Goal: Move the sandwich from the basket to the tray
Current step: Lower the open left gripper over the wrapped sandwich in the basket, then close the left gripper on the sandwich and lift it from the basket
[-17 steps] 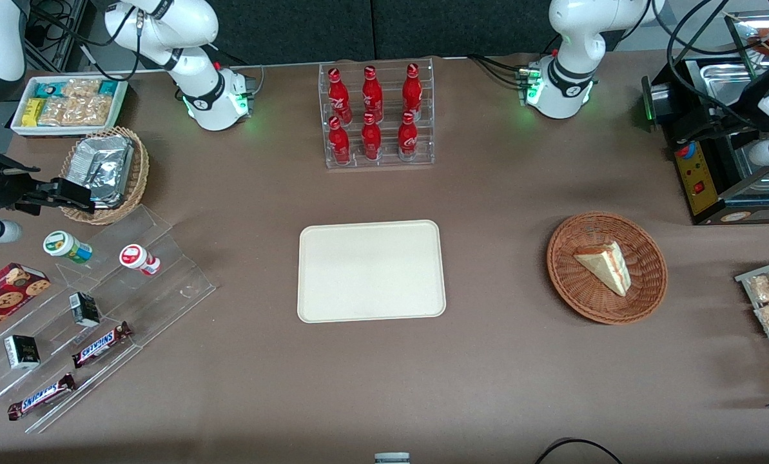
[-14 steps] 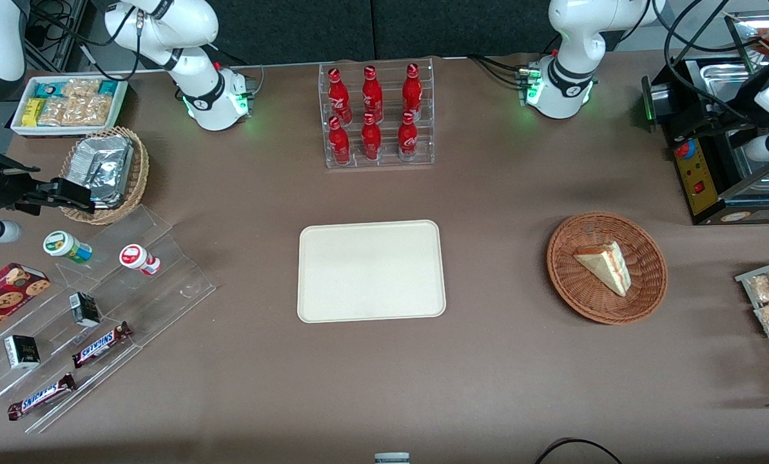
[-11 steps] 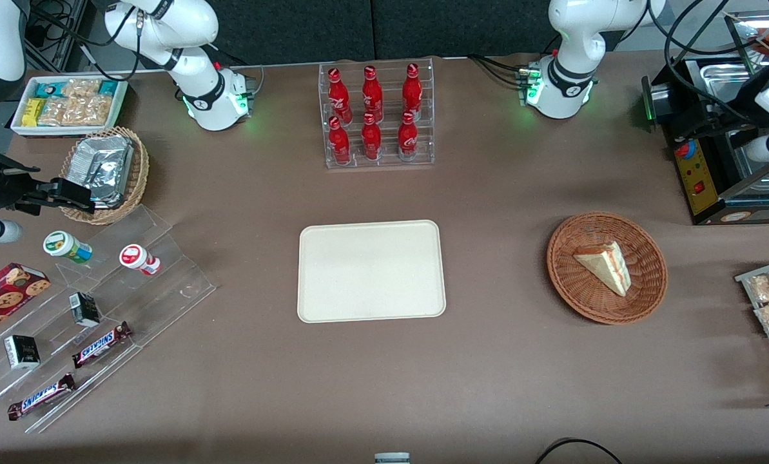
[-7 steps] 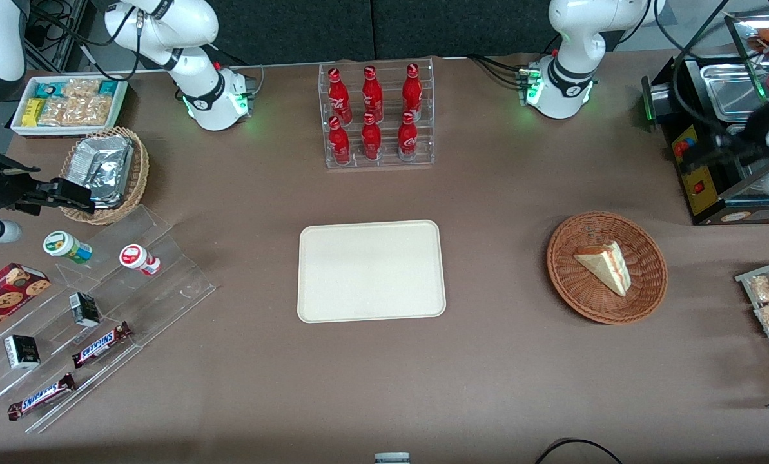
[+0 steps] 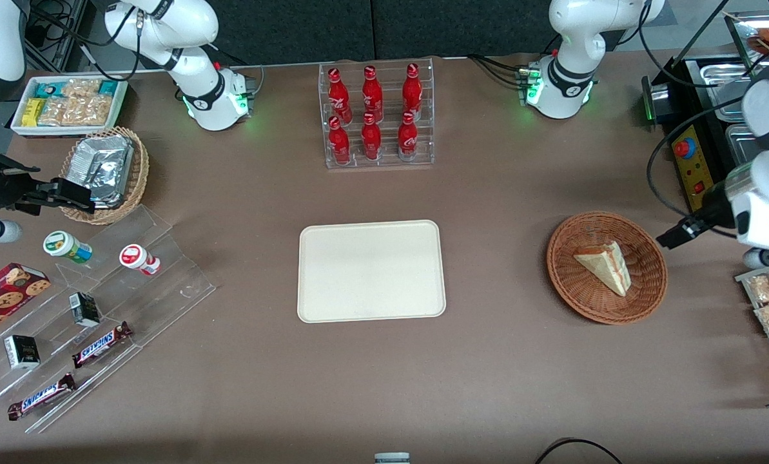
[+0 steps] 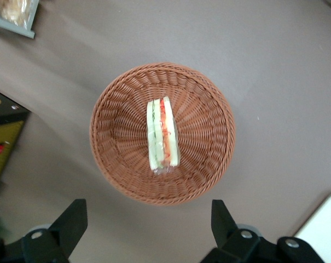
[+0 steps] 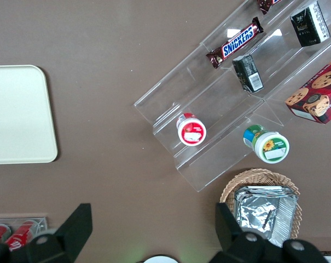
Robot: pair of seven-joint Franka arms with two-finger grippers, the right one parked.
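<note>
The tray (image 5: 371,270) lies bare, well apart from the gripper (image 6: 149,233). The basket (image 6: 209,87) sits just beside and below it, holding the sandwich (image 6: 163,133). The gripper hangs spread wide and unladen, so grasping, carrying and placing all remain.

Readable text: the Snickers name and a script logo on the bottles

"SNICKERS" stands in blue letters on two brown bar wrappers (image 5: 102,344) (image 5: 40,396) lying on the clear acrylic stepped stand (image 5: 94,316); the wrist view over that stand shows the same word on one bar (image 7: 234,42). The red bottles (image 5: 371,138) in the clear rack carry white script, seemingly the Coca-Cola logo, though too small to read surely. The print on the small dark cartons, the cup lids and the cookie box cannot be read
</note>
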